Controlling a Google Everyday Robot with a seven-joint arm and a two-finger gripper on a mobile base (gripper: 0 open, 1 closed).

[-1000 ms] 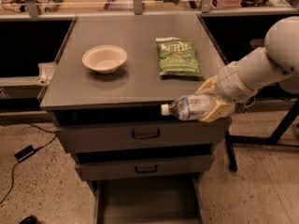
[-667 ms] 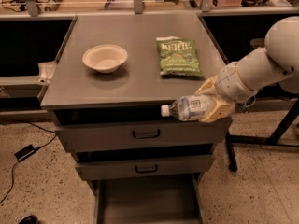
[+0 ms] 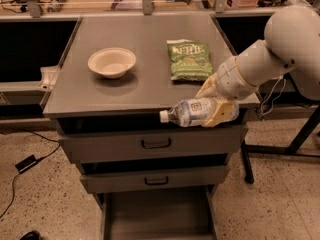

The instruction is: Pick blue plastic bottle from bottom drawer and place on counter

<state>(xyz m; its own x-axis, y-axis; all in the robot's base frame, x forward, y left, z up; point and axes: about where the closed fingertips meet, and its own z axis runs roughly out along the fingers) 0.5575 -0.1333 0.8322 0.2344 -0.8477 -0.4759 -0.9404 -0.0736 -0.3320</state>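
The blue plastic bottle (image 3: 192, 112) is held lying on its side, level with the front edge of the worktop (image 3: 100, 91), toward its right corner. Its body is seen to be clear plastic, with a white cap pointing left and a pale bluish-white label bearing a small dark mark. Its base end is clasped by the gripper (image 3: 216, 104), whose tan fingers (image 3: 223, 114) are closed around the bottle. Whether the bottle touches the worktop's edge or is held just clear of it cannot be told from this angle.

The gripper is carried by a white arm (image 3: 260, 59) that reaches in from the right, over the worktop's front right corner.

On the worktop, a green chip bag (image 3: 189, 59) is laid flat just behind the gripper, and a cream bowl (image 3: 111, 61) is set upright well to the left of it.

Below the bottle, two grey drawers with black loop handles, the top drawer (image 3: 156, 144) and the middle drawer (image 3: 156, 180), are stacked. Beneath them the bottom drawer (image 3: 155, 216) is pulled out, and its plain grey floor is shown.
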